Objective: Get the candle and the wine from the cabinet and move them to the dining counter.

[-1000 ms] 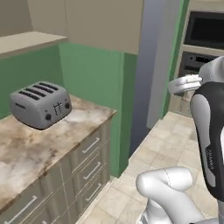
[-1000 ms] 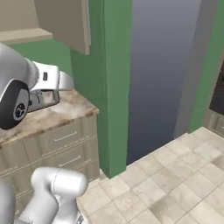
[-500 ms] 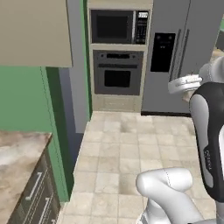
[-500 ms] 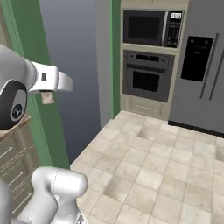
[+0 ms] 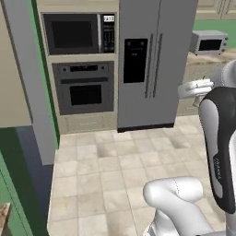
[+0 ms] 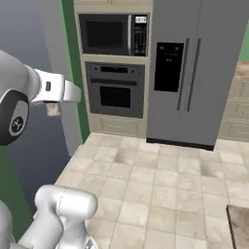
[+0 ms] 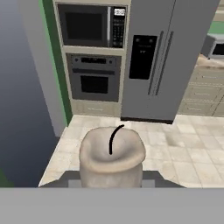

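So the candle (image 7: 112, 155) is sitting right at the claw (image 7: 112, 181), dead centre in the hand view, a stubby pale thing with a curved black wick poking up. You can't actually see the fingertips around it, they're hidden under the candle's body, but the way it hangs in front of the camera with nothing under it says the claw is partly closed and clamped on it. It's upright, wick up, which makes sense for hauling it around without it slipping.

Using the fridge (image 5: 152, 60) as the landmark: the arm is holding the candle out in front, well short of the fridge, over the tiled floor (image 6: 160, 180). In the right base view there's a pale lump (image 6: 53, 109) tucked under the wrist, far left of the fridge, and I'd say that's the same candle. Left of the fridge is the wall oven (image 5: 84, 87) with the microwave (image 5: 78, 33) above it; right of it a toaster oven (image 5: 209, 42) sits on a tabletop.

My read: this is mid-carry. Candle's picked up and kept close and high so it clears stuff while the base drives. Where the dining tabletop is, can't tell for sure, though a corner of marbled slab (image 6: 239, 224) shows low and right of the fridge. Wine looks like the later trip.
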Controlling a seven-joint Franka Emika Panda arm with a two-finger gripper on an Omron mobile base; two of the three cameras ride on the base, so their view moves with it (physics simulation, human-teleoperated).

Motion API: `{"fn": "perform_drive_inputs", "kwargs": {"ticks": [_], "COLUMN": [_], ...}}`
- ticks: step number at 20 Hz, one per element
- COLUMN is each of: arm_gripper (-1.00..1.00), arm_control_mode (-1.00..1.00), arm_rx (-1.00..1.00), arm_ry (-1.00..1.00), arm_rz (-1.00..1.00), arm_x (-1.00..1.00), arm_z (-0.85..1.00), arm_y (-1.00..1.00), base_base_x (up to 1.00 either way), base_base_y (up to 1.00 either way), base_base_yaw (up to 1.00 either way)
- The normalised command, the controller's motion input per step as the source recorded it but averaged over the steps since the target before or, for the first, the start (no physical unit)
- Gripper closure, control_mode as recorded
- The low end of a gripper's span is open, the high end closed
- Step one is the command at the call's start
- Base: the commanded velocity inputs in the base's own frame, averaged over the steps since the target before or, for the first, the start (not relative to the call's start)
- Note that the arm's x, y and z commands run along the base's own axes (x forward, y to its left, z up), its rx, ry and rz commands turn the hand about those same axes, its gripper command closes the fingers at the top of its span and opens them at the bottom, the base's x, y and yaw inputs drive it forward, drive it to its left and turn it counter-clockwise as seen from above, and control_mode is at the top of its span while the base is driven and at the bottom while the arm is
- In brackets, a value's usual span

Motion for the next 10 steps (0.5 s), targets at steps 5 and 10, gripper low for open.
{"fn": "perform_drive_inputs", "kwargs": {"ticks": [5,10], "arm_gripper": [1.00,1.00], "arm_control_mode": [1.00,1.00], "arm_rx": [0.00,0.00], "arm_ry": [0.00,0.00], "arm_rz": [0.00,0.00], "arm_x": [0.00,0.00], "arm_z": [0.00,0.00], "arm_y": [0.00,0.00], "base_base_x": [1.00,0.67], "base_base_y": [0.04,0.06], "base_base_yaw": [-0.17,-0.61]}}
